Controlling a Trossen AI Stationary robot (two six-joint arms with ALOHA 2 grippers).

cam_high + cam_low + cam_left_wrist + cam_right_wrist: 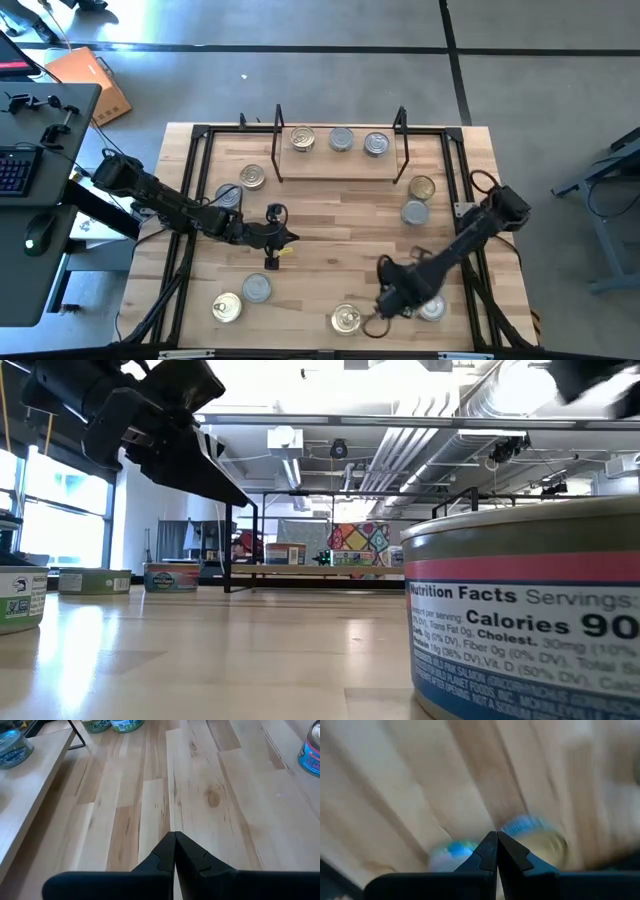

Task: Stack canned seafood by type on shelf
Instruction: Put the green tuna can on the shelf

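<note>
Three tins stand on the light-wood shelf (340, 165) at the table's far side: one gold-lidded (302, 139) and two silver-lidded (341, 140) (376, 144). Several more tins stand about the table, among them a gold one (346, 319) and a silver one (432, 308) near the near edge. My left gripper (291, 238) (175, 836) is shut over bare wood in the middle of the table. My right gripper (372, 322) (497, 836) is shut and hovers near that silver tin and another gold one, which show blurred in its wrist view (452, 851) (532, 830).
Other tins stand at the left (252, 177) (228, 196), at the right beside the shelf (422, 188) (415, 212), and near-left (257, 288) (227, 307). One tin fills the low view's foreground (530, 610). The black table frame (200, 135) rims the board. Bare wood lies mid-table.
</note>
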